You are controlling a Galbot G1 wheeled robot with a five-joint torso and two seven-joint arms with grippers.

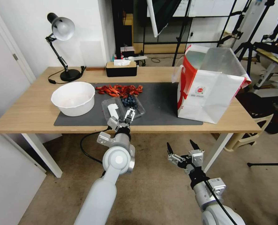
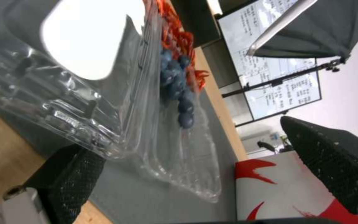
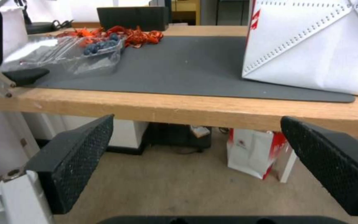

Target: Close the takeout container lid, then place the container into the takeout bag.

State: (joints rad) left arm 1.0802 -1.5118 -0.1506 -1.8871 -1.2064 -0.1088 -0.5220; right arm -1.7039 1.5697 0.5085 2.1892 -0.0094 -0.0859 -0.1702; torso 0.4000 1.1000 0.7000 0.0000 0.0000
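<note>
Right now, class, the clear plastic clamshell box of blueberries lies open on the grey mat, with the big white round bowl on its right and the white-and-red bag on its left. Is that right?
Not quite: the sides are swapped. In the head view the clear plastic clamshell box lies open on the grey mat, but the big white round bowl is on its left and the white-and-red bag on its right.

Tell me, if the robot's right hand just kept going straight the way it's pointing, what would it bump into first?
Probably the table's front edge. The right hand hangs open, low in front of the table and pointing at it, so the wooden edge looks first in line. It may instead slip underneath; depth is unclear.
</note>
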